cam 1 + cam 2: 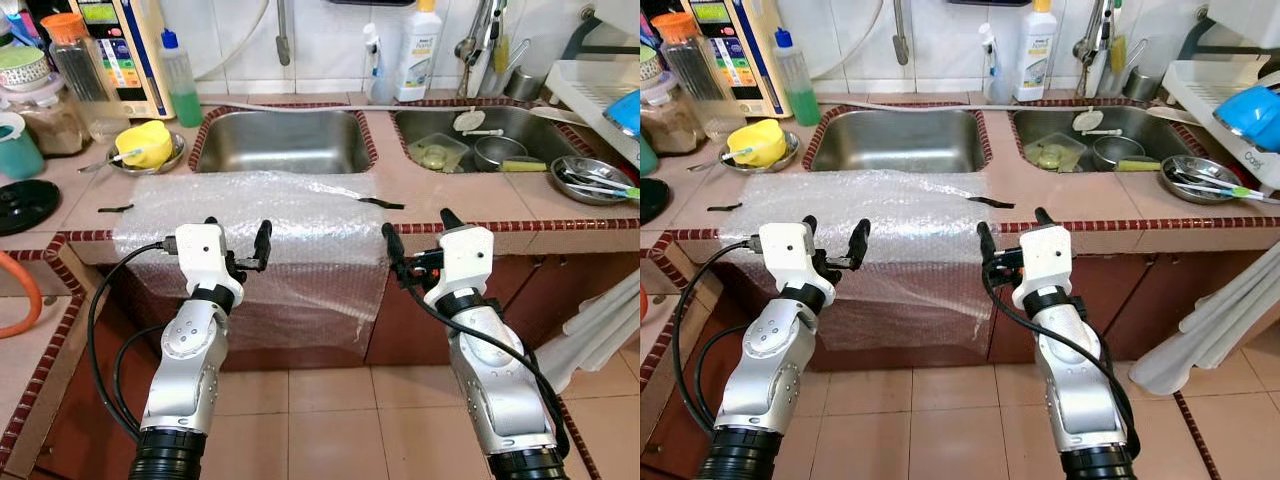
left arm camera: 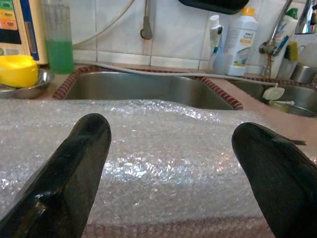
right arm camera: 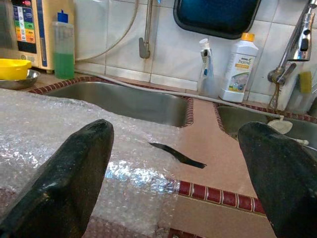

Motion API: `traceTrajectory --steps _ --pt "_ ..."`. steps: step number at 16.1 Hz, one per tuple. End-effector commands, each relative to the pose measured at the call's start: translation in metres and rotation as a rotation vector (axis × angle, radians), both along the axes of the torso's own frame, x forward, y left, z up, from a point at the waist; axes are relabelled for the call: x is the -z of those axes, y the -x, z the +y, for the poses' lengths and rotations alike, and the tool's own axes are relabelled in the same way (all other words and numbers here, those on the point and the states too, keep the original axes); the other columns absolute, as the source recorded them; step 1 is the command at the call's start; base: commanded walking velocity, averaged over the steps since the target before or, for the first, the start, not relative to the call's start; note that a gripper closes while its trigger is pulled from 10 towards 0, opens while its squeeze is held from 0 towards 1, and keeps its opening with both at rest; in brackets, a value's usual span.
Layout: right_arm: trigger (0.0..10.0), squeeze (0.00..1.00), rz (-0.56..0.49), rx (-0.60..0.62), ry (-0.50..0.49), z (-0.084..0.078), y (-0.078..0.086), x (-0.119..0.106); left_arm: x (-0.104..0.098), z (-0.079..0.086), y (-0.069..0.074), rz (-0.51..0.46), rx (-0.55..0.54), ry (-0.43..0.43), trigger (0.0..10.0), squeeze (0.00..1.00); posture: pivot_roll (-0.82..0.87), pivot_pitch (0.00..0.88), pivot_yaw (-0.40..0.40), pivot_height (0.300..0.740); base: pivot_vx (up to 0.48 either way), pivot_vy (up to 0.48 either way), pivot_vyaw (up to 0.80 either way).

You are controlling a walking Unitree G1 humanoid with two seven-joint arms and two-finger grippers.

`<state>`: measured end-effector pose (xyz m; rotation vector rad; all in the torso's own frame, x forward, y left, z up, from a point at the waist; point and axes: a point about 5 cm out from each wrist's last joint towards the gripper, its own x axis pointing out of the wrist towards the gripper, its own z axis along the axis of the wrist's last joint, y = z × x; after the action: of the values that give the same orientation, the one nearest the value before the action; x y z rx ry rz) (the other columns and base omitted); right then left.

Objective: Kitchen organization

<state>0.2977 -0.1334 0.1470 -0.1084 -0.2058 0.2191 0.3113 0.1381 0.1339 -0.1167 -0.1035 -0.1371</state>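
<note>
A sheet of clear bubble wrap [image 1: 250, 215] lies on the tiled counter in front of the empty left sink [image 1: 280, 140] and hangs over the counter's front edge. Strips of black tape [image 1: 382, 204] sit at its corners. My left gripper [image 1: 238, 232] is open just before the counter edge, its fingers [image 2: 74, 163] pointing forward over the wrap on the counter. My right gripper [image 1: 418, 228] is open too, level with the wrap's right edge and the right tape strip [image 3: 178, 156]. Neither gripper holds anything.
The right sink [image 1: 520, 125] holds dishes. A steel bowl of cutlery [image 1: 592, 180] and a dish rack [image 1: 600, 90] are at the right. A yellow item in a steel dish [image 1: 146, 145], a green soap bottle [image 1: 180, 80], jars and a black lid [image 1: 25, 205] crowd the left.
</note>
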Motion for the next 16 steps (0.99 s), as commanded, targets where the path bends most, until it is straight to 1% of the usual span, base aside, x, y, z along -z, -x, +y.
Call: traceTrajectory --steps 1,9,16 --pt "10.0 0.0 -0.005 -0.004 0.002 0.0005 0.0014 -0.0021 -0.0052 0.0008 -0.0014 -0.011 0.006 -0.012 10.0 0.0 0.05 0.0 0.046 0.74 0.352 0.292 0.0" --pt "10.0 0.0 -0.006 0.006 0.004 -0.0001 0.0014 -0.0039 -0.0041 -0.0026 -0.0015 -0.004 0.018 -0.01 10.0 0.0 0.05 0.0 0.051 0.74 0.391 0.275 0.0" --pt "10.0 0.0 -0.001 0.015 0.011 -0.0017 0.0047 -0.0022 0.0 -0.0066 0.0 0.011 0.027 -0.011 10.0 0.0 0.04 0.0 0.052 0.74 0.455 0.0 0.0"
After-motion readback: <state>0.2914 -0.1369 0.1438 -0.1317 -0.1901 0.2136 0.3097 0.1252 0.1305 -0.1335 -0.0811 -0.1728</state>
